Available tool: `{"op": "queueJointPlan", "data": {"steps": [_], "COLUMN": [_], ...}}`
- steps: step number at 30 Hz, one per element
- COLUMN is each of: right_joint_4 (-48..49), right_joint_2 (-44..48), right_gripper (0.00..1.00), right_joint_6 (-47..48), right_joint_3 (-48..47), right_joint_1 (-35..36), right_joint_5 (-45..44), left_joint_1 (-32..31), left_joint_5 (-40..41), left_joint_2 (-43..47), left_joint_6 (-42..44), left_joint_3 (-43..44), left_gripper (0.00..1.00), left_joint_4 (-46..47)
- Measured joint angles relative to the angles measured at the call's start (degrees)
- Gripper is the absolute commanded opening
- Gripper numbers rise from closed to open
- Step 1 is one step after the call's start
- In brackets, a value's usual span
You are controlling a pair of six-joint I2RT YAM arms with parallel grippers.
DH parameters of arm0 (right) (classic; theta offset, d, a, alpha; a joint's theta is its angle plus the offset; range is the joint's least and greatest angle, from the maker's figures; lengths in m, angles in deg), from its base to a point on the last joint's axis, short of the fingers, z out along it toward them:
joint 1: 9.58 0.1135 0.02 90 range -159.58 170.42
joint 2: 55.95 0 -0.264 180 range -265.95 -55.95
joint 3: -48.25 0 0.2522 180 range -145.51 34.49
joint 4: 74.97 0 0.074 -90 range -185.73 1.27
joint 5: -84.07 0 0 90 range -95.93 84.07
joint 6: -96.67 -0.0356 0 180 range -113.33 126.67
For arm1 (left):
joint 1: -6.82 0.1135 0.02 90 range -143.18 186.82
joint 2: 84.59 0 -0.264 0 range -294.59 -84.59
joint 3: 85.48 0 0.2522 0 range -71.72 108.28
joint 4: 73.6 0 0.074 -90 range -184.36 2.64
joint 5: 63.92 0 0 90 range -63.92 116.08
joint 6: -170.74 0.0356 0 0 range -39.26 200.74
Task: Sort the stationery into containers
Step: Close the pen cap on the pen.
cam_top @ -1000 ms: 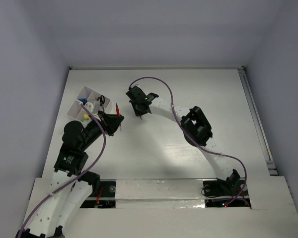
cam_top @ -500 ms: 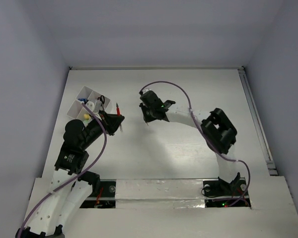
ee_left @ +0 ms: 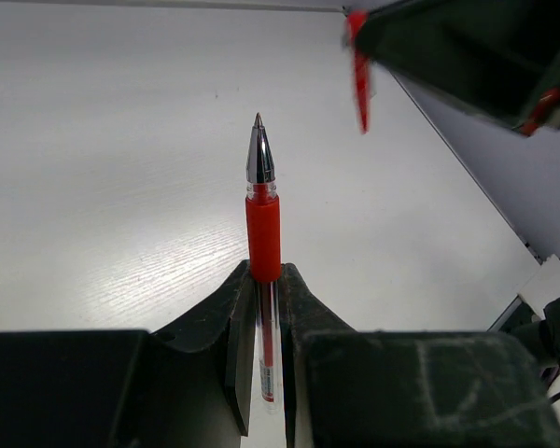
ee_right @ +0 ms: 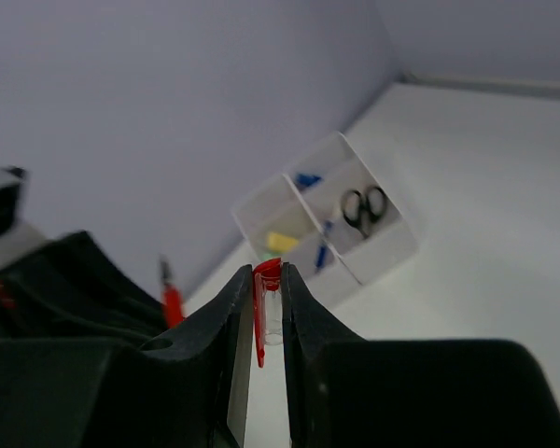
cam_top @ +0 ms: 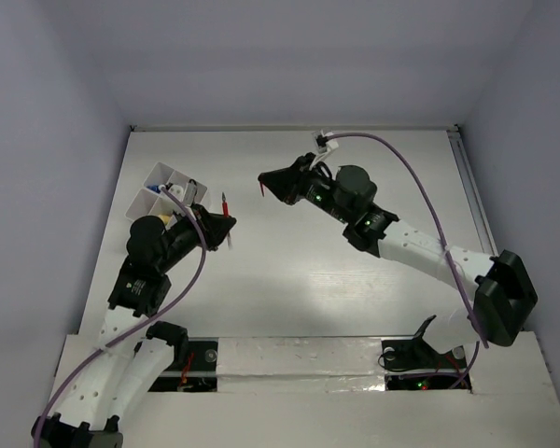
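Worktop [cam_top: 289,299]: white, pale walls round it; both arms reach out over it.
Organiser box [ee_right: 385,245]: white, open-topped, split into compartments; sits near the worktop's far-left corner.
Box contents: black-handled scissors [ee_right: 362,207] in one compartment; blue item [ee_right: 308,179] in the next one; yellow eraser [ee_right: 282,241] in another. Blue streak in a 4th, too blurred to name.
Red pen [ee_left: 263,233]: uncapped, metal tip leading, red grip sleeve just past the fingertips, clear barrel running back betw. them. Off the worktop, just right of organiser box; in top view its tip end points to the far side.
Left gripper [ee_left: 263,273]: jaws narrow, clamped on red pen's barrel. Just right of organiser box's near-right corner; in top view the forearm overlaps the box's near edge.
Red cap [ee_right: 266,297]: small, red top w/ clip hanging down, clear lower part. Off the worktop, further right of organiser box than the pen is.
Right gripper [ee_right: 267,275]: jaws narrow, pinching red cap. Right of organiser box, beyond the left gripper, nose pointed toward box & pen.
Pen vs cap: apart, not touching; clear gap betw. them in top view & left wrist view.
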Motion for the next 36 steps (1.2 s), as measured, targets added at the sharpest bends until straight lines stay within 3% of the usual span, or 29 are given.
{"op": "queueJointPlan", "data": {"steps": [6,14,36], "right_joint_4": [13.68,23.34,27.78], "right_joint_2": [0.24,-10.49,-16.46], "right_gripper": [0.0,0.0,0.0], "right_joint_6": [-6.21,-15.52,-20.81], "right_joint_3": [0.39,-5.44,-9.16], "right_joint_1": [0.0,0.07,1.09], "right_joint_5": [6.25,16.37,22.05], "left_joint_1": [0.37,0.39,0.83], "left_joint_5": [-1.79,-4.72,-7.23], "left_joint_2": [-0.7,-0.74,-0.63], "left_joint_6": [-0.24,-0.42,-0.81], "left_joint_3": [-0.02,-0.02,0.0], "left_gripper": [0.0,0.0,0.0], "left_joint_4": [0.17,0.94,2.51]}}
